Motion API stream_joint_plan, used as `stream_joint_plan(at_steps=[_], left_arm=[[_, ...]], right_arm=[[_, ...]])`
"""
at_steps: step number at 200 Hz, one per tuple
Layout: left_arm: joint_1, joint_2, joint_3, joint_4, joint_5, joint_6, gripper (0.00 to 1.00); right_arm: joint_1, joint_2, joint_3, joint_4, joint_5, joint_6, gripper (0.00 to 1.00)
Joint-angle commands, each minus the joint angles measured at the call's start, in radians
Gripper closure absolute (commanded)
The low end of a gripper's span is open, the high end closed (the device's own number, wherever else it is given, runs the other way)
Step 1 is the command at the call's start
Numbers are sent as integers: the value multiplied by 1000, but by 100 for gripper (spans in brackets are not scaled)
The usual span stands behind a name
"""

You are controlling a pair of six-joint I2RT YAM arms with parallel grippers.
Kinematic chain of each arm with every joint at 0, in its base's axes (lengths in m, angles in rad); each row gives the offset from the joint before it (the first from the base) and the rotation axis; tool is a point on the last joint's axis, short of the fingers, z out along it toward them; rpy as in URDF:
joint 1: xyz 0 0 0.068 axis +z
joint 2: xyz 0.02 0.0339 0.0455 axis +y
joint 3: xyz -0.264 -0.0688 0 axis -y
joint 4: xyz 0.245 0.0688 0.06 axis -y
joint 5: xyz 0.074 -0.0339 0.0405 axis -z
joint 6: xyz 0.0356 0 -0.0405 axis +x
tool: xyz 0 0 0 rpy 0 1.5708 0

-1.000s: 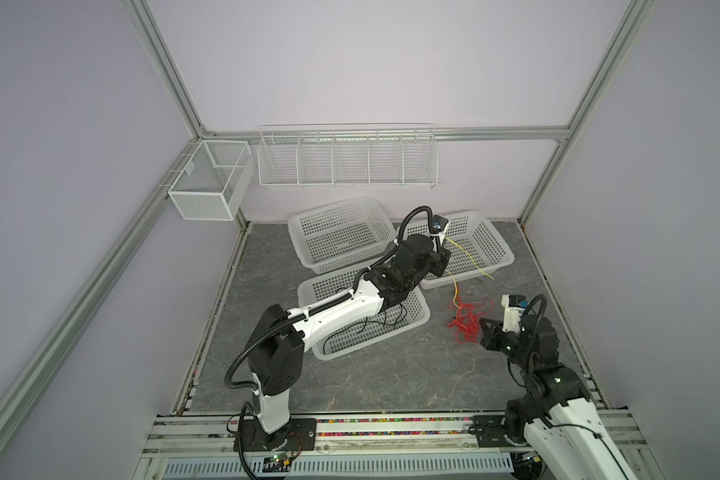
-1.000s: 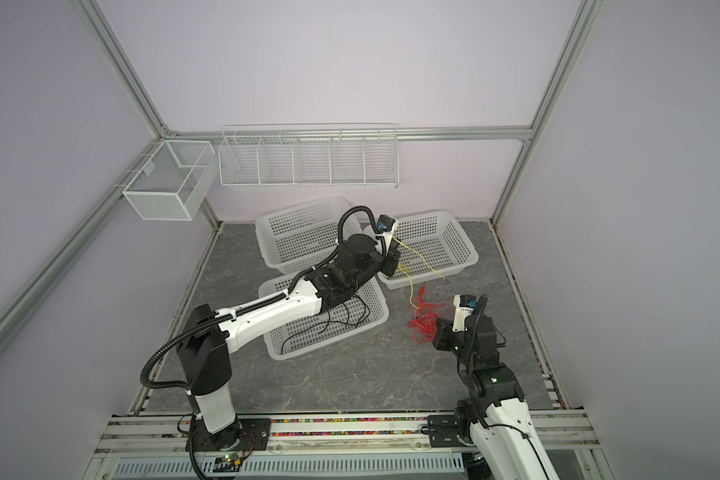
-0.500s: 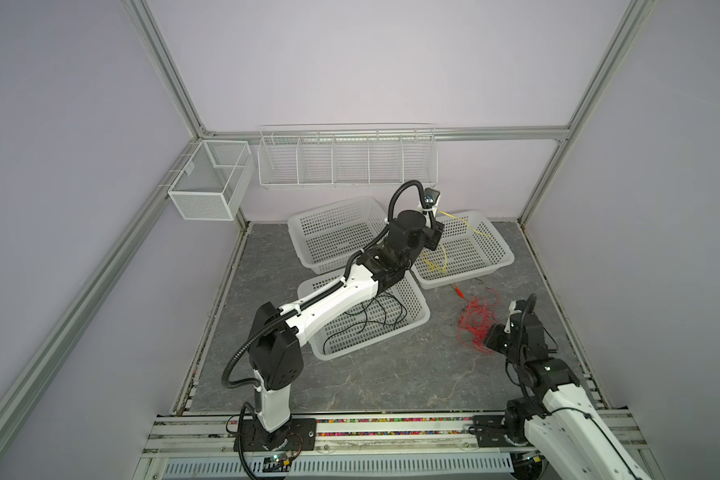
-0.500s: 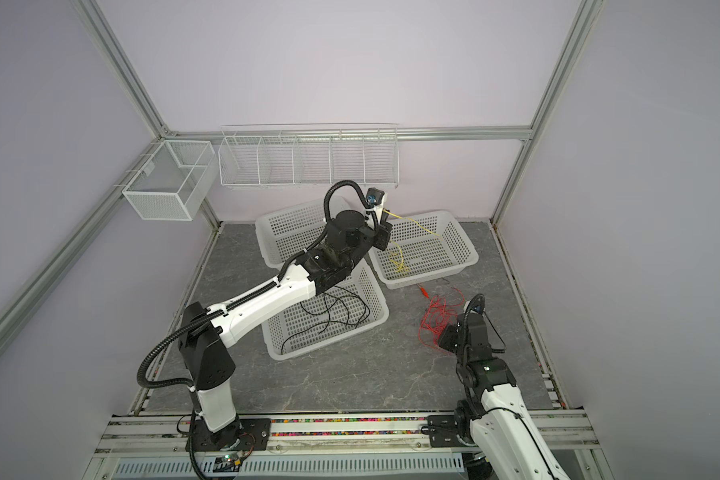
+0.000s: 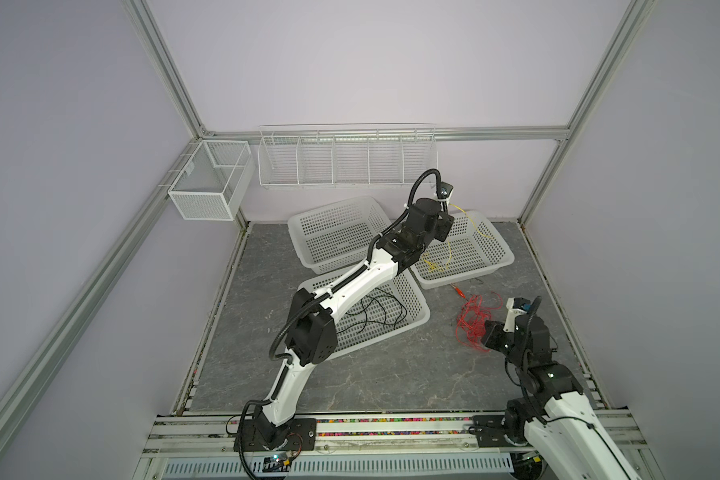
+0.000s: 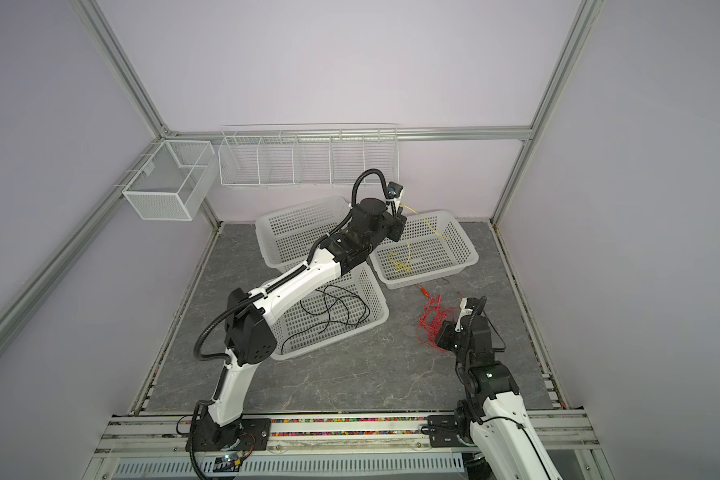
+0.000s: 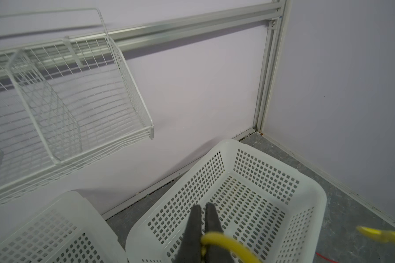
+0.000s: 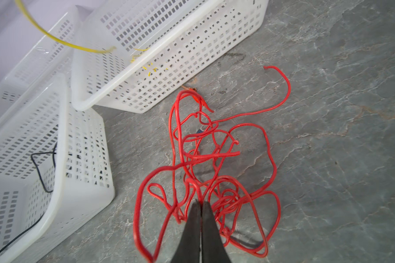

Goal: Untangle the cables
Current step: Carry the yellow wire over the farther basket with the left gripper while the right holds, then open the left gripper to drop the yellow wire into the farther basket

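The left arm (image 5: 362, 286) is stretched over the front basket (image 5: 391, 337) towards the right basket (image 5: 466, 277). In the left wrist view its jaws are seen clenched on a yellow cable (image 7: 214, 238), which is pinched between the tips and curves away from them. In both top views this cable is held raised above the right basket. From the jaws it arcs out over the basket and hangs down into it, where more yellow wire is heaped on the basket floor.

The right arm (image 5: 528, 345) is lowered at the right side of the counter (image 5: 391, 374). Its jaws are pressed together at the near edge of the red cables (image 8: 203, 157), and a strand seems to be pinched at the tips. The red cables are gathered in one loose tangle on the counter, just beside the right basket and apart from the front one. One free end is curled away from the heap.

Black cables (image 5: 375, 316) are spread in loops inside the front basket, partly hidden under the left arm. The rear basket (image 5: 329, 232) is set against the back wall and touches the other two. A wire rack (image 5: 346, 166) is hung on the wall above it.
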Motion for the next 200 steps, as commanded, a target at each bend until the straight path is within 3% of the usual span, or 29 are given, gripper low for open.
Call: stream_joint_plan(at_steps=[1, 19, 65, 73, 92, 134, 150, 200], left_arm=[[40, 104, 140, -140, 24, -54, 100], [52, 160, 191, -174, 41, -69, 100], [68, 195, 134, -169, 69, -74, 100], [69, 195, 117, -161, 78, -76, 93], [71, 193, 97, -159, 91, -78, 59], [71, 132, 15, -128, 128, -92, 23], [71, 90, -41, -98, 155, -91, 0], [69, -71, -259, 41, 282, -80, 1]], right_arm=[[3, -19, -17, 41, -48, -26, 94], [3, -20, -16, 44, -60, -27, 94], [3, -9, 5, 46, -83, -30, 94], [3, -8, 10, 48, -84, -30, 94], [3, -5, 20, 51, -87, -32, 94], [3, 16, 52, 44, -93, -44, 94], [3, 25, 60, 40, -83, -49, 94], [2, 36, 101, -24, 6, -71, 94]])
